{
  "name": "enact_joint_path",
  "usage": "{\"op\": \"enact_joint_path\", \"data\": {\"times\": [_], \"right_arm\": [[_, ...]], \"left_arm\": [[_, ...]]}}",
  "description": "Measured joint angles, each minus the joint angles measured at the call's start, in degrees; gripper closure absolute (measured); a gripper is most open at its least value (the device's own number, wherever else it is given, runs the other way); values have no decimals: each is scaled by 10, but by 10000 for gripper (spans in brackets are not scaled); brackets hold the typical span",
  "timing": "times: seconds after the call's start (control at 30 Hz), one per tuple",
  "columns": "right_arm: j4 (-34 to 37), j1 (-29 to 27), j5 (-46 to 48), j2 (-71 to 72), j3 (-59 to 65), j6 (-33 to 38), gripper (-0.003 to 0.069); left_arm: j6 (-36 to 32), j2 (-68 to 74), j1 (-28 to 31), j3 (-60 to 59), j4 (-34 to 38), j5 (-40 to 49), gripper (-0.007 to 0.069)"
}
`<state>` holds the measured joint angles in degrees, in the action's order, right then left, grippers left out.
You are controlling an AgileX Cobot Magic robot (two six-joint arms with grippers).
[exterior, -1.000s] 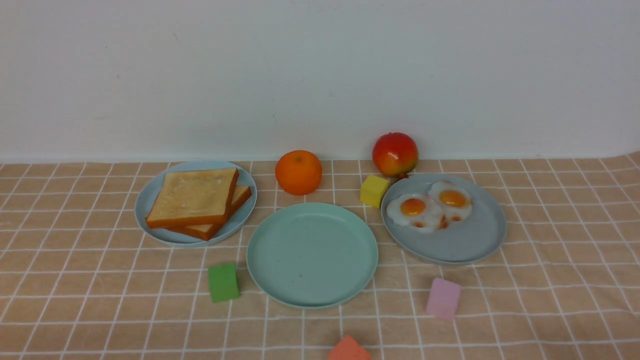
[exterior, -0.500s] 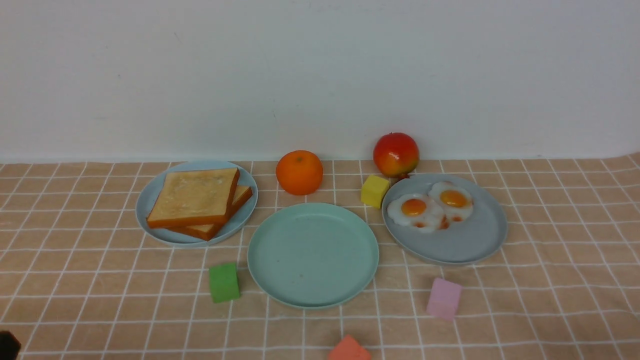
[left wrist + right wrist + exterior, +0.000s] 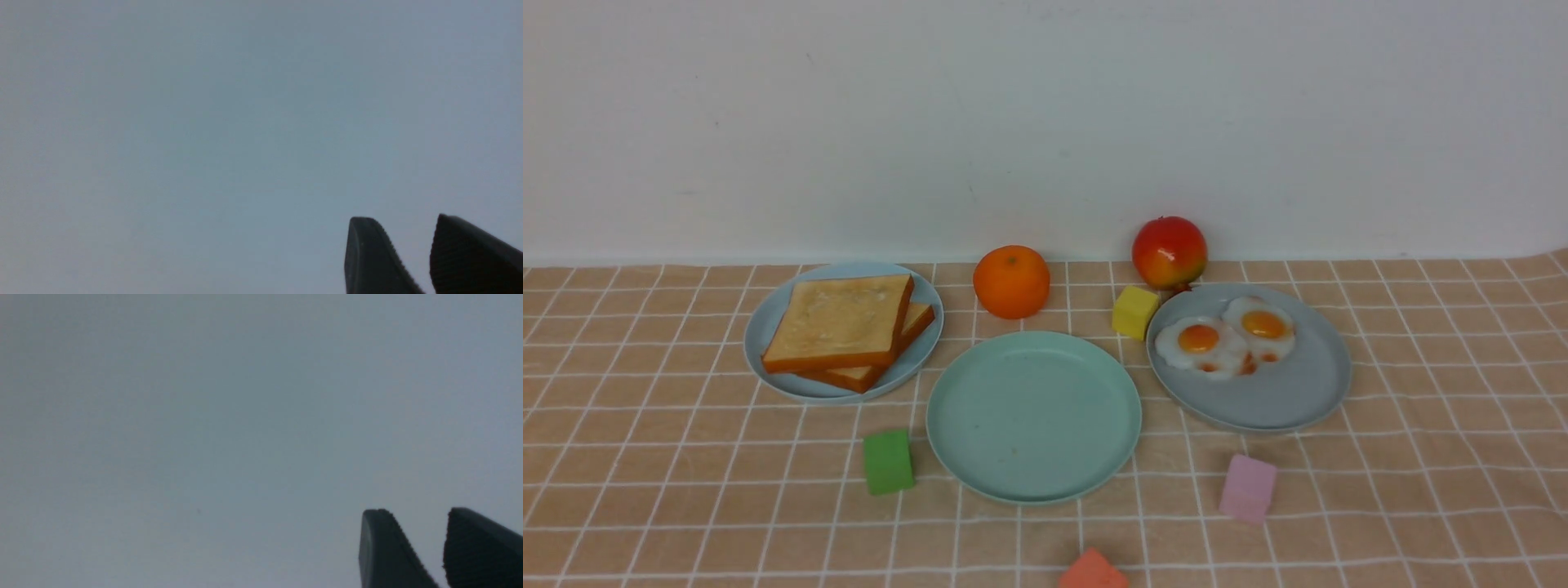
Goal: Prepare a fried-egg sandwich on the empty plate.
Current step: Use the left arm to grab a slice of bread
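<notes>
Toast (image 3: 837,321) comes first, we judge: left gripper (image 3: 402,228) and right gripper (image 3: 416,522) gape empty, so one must carry it from the far left of the table (image 3: 1421,457) to the empty plate (image 3: 1033,416).

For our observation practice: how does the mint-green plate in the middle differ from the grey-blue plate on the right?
The mint-green plate is bare; the grey-blue plate holds two fried eggs. The mint-green plate lies nearer the camera than the grey-blue plate. Both are round, low-rimmed and flat on the checked cloth.
</notes>
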<state>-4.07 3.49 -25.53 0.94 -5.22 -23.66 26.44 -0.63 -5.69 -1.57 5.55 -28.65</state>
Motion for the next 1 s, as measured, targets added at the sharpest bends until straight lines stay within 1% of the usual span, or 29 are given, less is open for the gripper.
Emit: {"op": "enact_joint_path", "data": {"times": [0.03,0.07,0.1,0.13,0.17,0.23,0.27,0.3,0.37,0.4,0.47,0.53,0.57,0.6,0.67,0.73,0.8,0.87,0.9,0.93,0.97,1.0], "right_arm": [[6,0,33,-7,-47,-29,419],[6,0,37,-10,-53,-32,419],[12,0,69,-25,-102,-46,419],[16,0,78,-31,-117,-51,419],[19,0,114,-67,-188,-57,419],[19,0,149,-116,-263,-59,419],[19,0,153,-121,-271,-59,419],[15,0,174,-142,-312,-59,419],[-5,0,255,-214,-415,-60,419],[-14,0,273,-234,-433,-61,419],[-38,0,349,-282,-483,-61,419],[-54,0,408,-326,-502,-62,419],[-59,0,414,-329,-503,-62,419],[-74,0,456,-352,-507,-62,419],[-92,0,523,-390,-507,-62,419],[-92,0,561,-413,-505,-62,419],[-77,0,599,-433,-504,-62,419],[-43,0,635,-449,-501,-58,419],[-6,0,660,-464,-499,-48,419],[0,0,666,-465,-498,-46,419],[41,0,677,-475,-494,-29,419],[86,4,688,-485,-488,5,419]], "left_arm": [[29,0,0,18,28,-30,386],[34,0,0,25,34,-33,386],[40,0,0,53,49,-31,386],[41,0,0,71,52,-28,386],[40,9,0,125,60,-14,386],[37,42,0,209,64,18,386],[37,42,0,209,64,18,386],[36,64,0,254,64,43,386],[27,136,0,380,62,155,386],[24,158,0,413,61,197,386],[13,214,0,481,51,311,386],[1,266,0,519,40,416,386],[1,271,0,522,38,416,386],[-13,311,0,534,19,478,386],[-36,369,0,537,-14,557,386],[-43,421,0,537,-39,611,386],[-45,466,0,537,-47,646,386],[-45,504,0,537,-47,666,386],[-45,537,0,537,-42,675,386],[-45,546,0,537,-41,676,386],[-45,573,0,537,-35,675,386],[-45,603,0,537,-32,667,386]]}}
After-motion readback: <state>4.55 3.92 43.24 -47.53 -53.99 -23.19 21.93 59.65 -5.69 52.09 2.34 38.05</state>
